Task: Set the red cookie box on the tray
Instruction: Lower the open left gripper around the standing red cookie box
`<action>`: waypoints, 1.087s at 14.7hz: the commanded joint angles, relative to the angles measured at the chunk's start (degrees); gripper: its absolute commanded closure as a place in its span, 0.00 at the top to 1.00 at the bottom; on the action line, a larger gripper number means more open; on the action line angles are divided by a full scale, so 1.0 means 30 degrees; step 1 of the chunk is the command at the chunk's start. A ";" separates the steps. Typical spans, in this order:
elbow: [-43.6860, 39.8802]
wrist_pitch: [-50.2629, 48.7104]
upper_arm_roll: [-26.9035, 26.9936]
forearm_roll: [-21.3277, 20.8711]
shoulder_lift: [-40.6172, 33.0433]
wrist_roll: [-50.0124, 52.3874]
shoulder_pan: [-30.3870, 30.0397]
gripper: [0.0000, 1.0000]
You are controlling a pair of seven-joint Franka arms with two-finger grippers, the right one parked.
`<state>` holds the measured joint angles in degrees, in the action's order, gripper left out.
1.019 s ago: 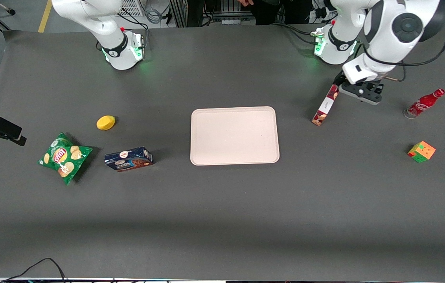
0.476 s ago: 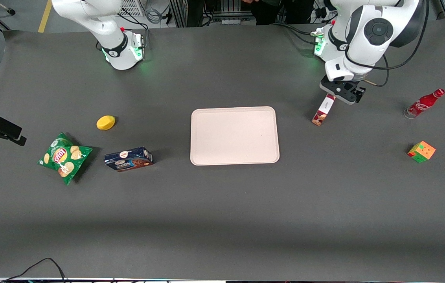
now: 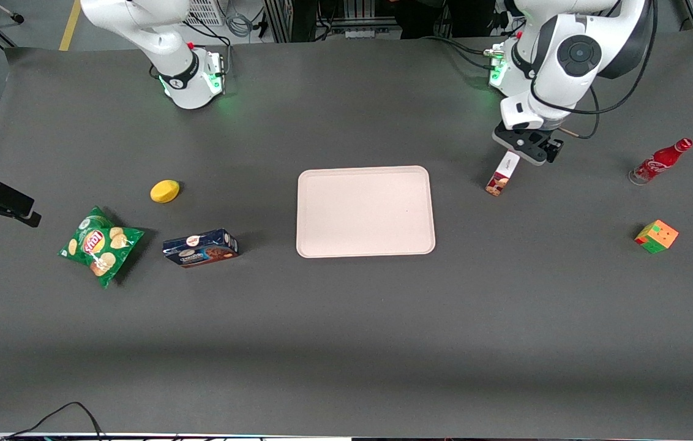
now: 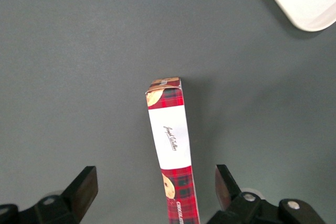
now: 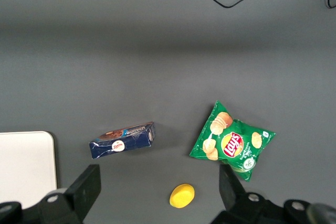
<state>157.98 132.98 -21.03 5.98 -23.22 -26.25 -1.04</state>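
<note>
The red cookie box lies flat on the tabletop, with its white label band showing across the middle. The fingers of the gripper are spread wide, one on each side of the box, and neither touches the cardboard in the wrist view. In the front view the gripper hovers over the box's far end at the upper right of the frame, hiding it, so that only the label band and near end show.

The tray lies flat at the middle of the frame, apart from the box, with a strip of bare tabletop between them. Toward the working arm's end of the tabletop stand a red bottle and, nearer the front camera, a colour cube. Toward the parked arm's end lie a dark blue cookie box, a yellow lemon and a green bag of crisps.
</note>
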 commanded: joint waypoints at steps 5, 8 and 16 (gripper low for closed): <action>0.3204 0.4533 0.2264 0.0468 0.0210 -0.3995 -0.0326 1.00; 0.3852 0.6383 0.2264 0.1227 0.1290 -0.3995 -0.0326 1.00; 0.3706 0.3140 0.2206 0.2282 0.1764 -0.3028 -0.0297 1.00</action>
<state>165.14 144.66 -14.02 10.46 -14.45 -36.06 -2.19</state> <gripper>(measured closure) 0.000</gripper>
